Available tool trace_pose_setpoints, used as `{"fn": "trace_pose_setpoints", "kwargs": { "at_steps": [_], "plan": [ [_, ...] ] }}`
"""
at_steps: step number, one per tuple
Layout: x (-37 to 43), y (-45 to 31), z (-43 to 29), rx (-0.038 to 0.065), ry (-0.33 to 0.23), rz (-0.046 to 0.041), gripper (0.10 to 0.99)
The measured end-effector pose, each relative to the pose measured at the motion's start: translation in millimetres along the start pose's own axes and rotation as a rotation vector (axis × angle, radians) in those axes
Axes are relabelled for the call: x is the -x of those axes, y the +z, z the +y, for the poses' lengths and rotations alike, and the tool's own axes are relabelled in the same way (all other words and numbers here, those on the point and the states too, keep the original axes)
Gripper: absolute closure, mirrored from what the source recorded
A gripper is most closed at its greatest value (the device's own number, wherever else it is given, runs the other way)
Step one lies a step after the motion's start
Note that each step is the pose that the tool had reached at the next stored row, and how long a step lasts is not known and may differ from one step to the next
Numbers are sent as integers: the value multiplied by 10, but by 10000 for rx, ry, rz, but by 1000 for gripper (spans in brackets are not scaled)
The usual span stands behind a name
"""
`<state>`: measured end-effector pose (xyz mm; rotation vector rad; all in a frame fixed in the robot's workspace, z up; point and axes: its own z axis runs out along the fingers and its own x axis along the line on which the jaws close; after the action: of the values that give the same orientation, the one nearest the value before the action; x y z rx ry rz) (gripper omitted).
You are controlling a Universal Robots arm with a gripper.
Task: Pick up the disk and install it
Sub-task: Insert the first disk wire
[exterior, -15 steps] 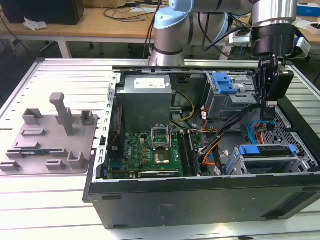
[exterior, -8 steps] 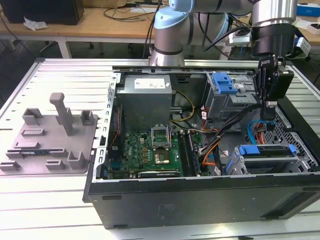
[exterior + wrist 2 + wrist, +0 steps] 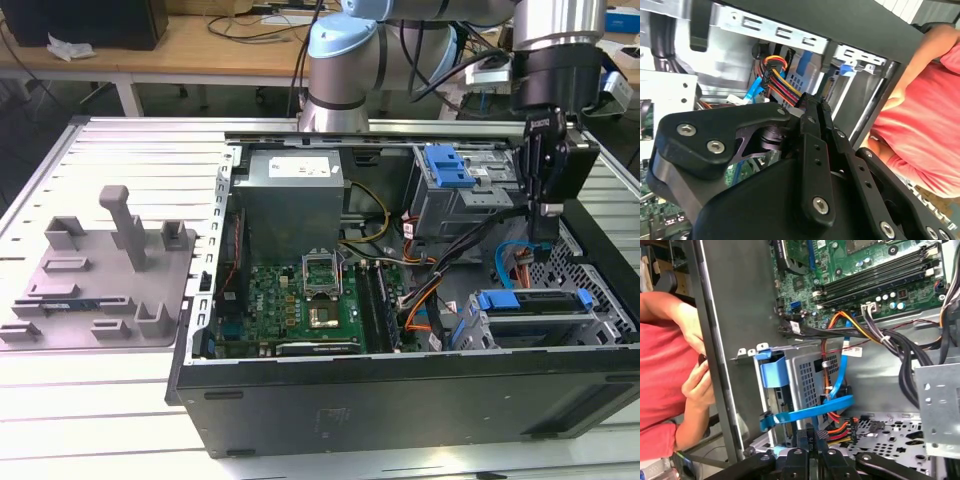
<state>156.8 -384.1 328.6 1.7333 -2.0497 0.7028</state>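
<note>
Inside the open computer case [image 3: 300, 405], at the exterior view's right:
The gripper [image 3: 545, 232] hangs with fingers drawn together on a black wire plug [image 3: 821, 432], just above the blue-railed disk [image 3: 530, 300], which sits in its cage.

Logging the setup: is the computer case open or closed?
Open: the computer case lies uncovered on its side, its motherboard exposed.

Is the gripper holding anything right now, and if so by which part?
Yes, a wire plug, by its black connector. The gripper is down inside the case, its tip at the black connector of the red-and-yellow wires; the fingers are closed on it.
</note>
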Motion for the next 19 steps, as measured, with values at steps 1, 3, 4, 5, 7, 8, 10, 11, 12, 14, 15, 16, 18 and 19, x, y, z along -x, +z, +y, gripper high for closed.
{"fn": "trace_pose_setpoints", "kwargs": {
  "at_steps": [1, 3, 4, 5, 7, 8, 10, 11, 12, 14, 15, 16, 18, 19],
  "plan": [
    [-18, 14, -10, 0, 0, -2, 918],
    [-77, 59, -30, 13, 5, -65, 918],
    [-104, 79, -37, 27, 7, -139, 918],
    [-141, 106, -46, 49, 9, -275, 918],
    [-176, 120, -52, 78, 17, -430, 918],
    [-201, 120, -56, 95, 22, -525, 918],
    [-291, 106, -73, 110, 25, -602, 918],
    [-343, 95, -83, 110, 25, -604, 918],
    [-390, 101, -91, 112, 26, -613, 918],
    [-434, 121, -98, 129, 30, -708, 918],
    [-457, 137, -102, 155, 36, -851, 918],
    [-467, 145, -103, 172, 39, -942, 918],
    [-506, 173, -109, 250, 66, -1433, 918],
    [-524, 181, -113, 279, 79, -1637, 918]
  ]
}}
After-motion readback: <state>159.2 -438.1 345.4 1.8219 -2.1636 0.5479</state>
